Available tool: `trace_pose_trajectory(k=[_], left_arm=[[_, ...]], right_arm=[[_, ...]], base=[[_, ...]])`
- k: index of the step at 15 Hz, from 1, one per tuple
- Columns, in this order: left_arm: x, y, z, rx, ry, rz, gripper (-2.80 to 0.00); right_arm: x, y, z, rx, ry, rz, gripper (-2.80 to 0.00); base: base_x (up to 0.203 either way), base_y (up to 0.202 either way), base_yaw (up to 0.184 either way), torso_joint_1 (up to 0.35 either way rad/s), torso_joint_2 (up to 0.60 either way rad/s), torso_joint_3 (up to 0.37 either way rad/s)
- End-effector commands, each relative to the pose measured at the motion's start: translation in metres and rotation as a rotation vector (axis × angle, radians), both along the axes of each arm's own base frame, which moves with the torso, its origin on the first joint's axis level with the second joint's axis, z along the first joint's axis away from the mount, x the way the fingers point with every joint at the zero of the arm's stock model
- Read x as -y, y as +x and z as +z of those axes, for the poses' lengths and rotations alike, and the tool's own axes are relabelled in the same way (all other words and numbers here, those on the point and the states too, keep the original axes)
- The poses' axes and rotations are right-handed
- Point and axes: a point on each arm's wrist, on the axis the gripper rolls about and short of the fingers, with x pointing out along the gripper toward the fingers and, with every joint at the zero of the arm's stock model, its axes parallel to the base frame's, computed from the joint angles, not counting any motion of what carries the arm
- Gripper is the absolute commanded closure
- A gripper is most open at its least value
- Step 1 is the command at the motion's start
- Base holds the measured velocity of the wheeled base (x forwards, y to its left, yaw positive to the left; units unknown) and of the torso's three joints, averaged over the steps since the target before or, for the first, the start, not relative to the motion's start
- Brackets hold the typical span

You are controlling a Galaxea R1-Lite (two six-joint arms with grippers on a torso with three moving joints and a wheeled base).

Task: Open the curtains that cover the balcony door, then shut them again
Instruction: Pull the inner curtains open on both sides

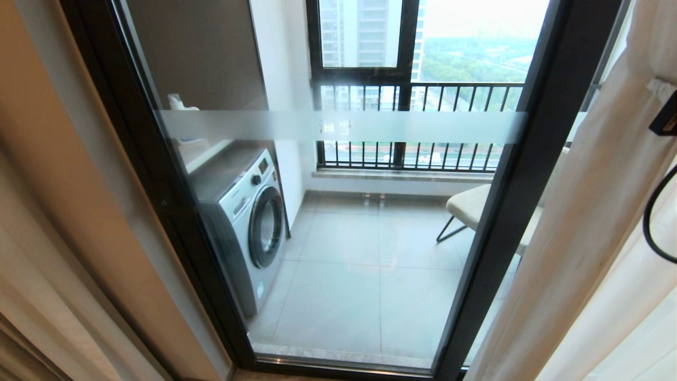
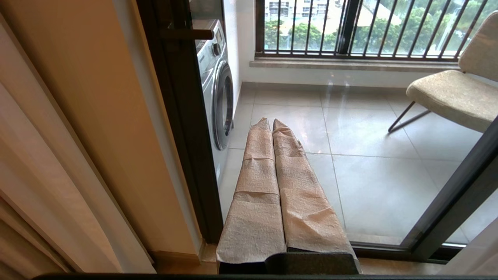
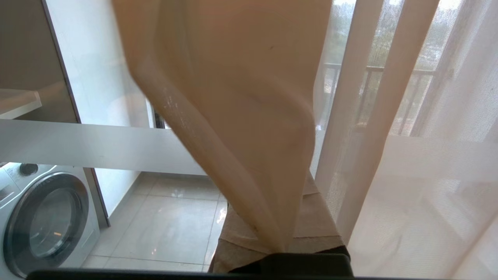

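Balcony door [image 1: 338, 127] glass uncovered, right hand [image 3: 280, 245] clamped on sheer curtains [image 3: 241, 116], left hand [image 2: 272, 128] closed, empty.

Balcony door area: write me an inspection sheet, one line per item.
Surface: grey tiled balcony floor behind the glass, bare in the middle.
Job's things: balcony door uncovered across the middle; opaque curtain gathered at the left, sheer curtain at the right.
Clutter: washing machine and beige chair on the balcony.
Grippers: left gripper shut, empty, pointing at the glass; right gripper shut on a fold of curtain.
Cables: black cable looping at the right edge.
Surroundings: railing, high-rise buildings and trees outside.
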Motion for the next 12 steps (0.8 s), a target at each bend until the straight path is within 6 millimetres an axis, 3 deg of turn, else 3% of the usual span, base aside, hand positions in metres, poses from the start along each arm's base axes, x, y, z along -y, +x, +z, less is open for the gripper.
trace_pose_trajectory(k=[1, 12], left_arm=[[0.0, 0.0, 0.0, 0.001, -0.002, 0.0, 0.0], [0.0, 0.0, 0.0, 0.001, -0.002, 0.001, 0.0]], right_arm=[[0.0001, -0.0025, -0.0009, 0.0, -0.001, -0.001, 0.0], [0.003, -0.0048, -0.0045, -0.01, 0.002, -0.014, 0.0]], base=[[0.0, 0.0, 0.0, 0.0, 0.0, 0.0], [0.0, 0.0, 0.0, 0.0, 0.0, 0.0]])
